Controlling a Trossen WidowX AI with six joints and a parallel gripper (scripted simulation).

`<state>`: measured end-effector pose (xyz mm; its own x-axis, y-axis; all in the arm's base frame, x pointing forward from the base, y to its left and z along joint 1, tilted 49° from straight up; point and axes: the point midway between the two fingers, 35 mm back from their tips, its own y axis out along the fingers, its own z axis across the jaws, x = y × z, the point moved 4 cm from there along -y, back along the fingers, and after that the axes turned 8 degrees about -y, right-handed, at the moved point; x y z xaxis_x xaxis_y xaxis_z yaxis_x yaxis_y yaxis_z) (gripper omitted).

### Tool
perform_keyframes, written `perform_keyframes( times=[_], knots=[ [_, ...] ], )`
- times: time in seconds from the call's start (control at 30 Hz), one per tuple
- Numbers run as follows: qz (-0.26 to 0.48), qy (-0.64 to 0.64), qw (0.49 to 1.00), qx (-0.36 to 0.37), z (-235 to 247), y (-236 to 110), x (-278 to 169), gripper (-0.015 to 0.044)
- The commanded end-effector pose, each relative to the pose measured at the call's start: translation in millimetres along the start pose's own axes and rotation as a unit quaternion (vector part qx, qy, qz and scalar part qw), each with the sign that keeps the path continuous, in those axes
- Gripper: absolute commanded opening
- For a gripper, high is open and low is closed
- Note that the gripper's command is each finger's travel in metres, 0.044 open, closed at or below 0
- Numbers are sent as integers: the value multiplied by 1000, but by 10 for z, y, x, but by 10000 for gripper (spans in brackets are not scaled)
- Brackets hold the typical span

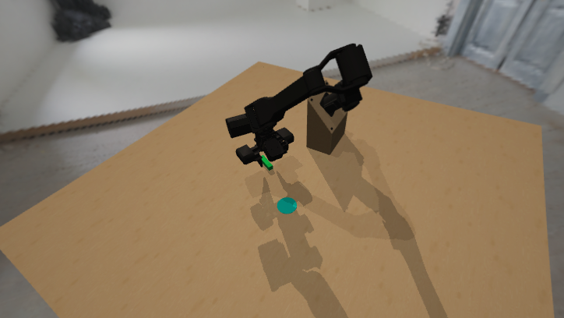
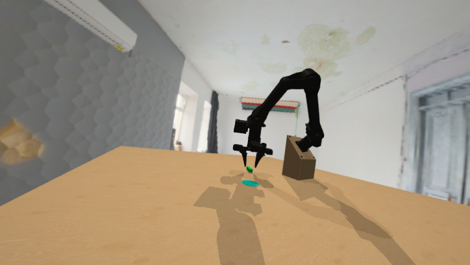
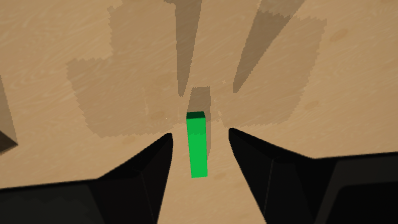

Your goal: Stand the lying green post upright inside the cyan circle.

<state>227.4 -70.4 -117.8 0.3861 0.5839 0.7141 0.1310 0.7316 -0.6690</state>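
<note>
While my gripper (image 2: 250,165) hangs just above the table (image 1: 434,197), the post (image 3: 197,145) lies right under it, flat on the wood, framed in the gap between my two fingers in the wrist view. My jaws are parted about halfway and grip nothing; there is bare wood on each side between the post and the fingers, so no touch. In that view the post runs lengthwise from 6 o'clock to 12 o'clock, with its far end face darker than its long top face. In the exterior view my fingertips point straight down, and the post (image 2: 249,169) shows just below and between them. In the top view most of the post (image 1: 267,163) shows at the lower edge of my hand, at about 5 o'clock of it.

The post is a small bright green bar, square in section, far longer than it is wide, with sharp edges and a plain surface. It casts a short shadow past its far end.

The circle (image 1: 287,206) is a flat cyan disc on the table, near the post but apart from it, at 5 o'clock of the post in the top view.
</note>
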Motion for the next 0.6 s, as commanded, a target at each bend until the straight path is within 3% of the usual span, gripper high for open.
perform_keyframes(
  times=[0.0,0.03,0.3,0.57],
  knots=[
    [-5,3,1000,-1,39,158,9,233],
    [-5,3,1000,-1,39,158,9,233],
    [-5,3,1000,-1,39,158,9,22],
    [-3,3,1000,-2,16,62,1,22]
  ],
)
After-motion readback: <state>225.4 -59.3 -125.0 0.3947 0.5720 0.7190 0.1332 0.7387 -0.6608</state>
